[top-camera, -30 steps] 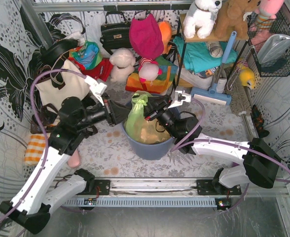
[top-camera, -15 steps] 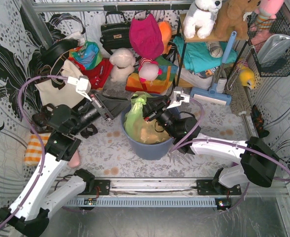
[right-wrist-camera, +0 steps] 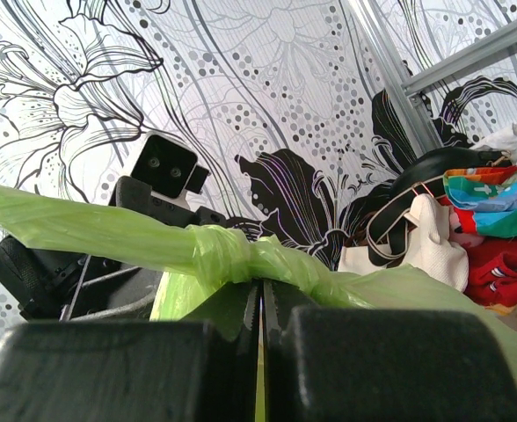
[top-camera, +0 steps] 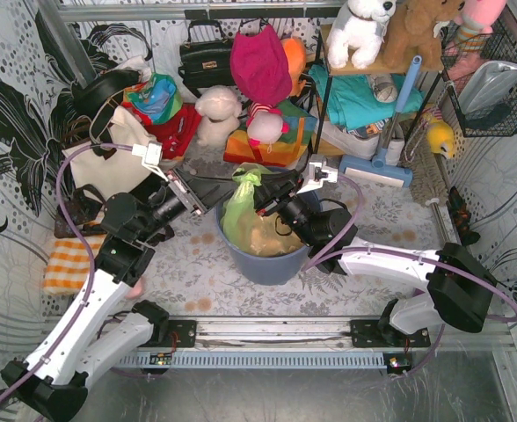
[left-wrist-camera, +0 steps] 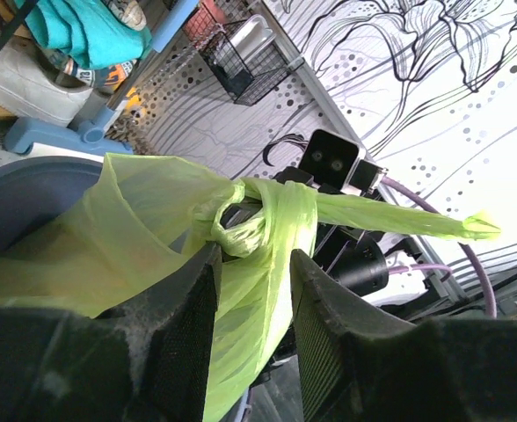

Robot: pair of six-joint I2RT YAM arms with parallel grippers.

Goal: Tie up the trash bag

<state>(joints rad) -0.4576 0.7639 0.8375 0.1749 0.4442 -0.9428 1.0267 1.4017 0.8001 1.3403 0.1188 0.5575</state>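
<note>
- The trash bag [top-camera: 241,211] sits knotted in a blue bin [top-camera: 280,264] at the middle of the table [top-camera: 197,259].
- The right gripper [right-wrist-camera: 260,288] pinches the film under the knot.
- The left gripper [left-wrist-camera: 254,257] is half-open around the film.
- A tote [top-camera: 100,158] stands behind.

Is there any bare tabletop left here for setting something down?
Yes: a bare strip between the blue bin and the front rail, and a wider patch right of the bin, behind the right arm, up to the blue mop head. The back is crowded: white tote, black handbag, plush toys, shelf rack. The trash bag fills the bin.
</note>
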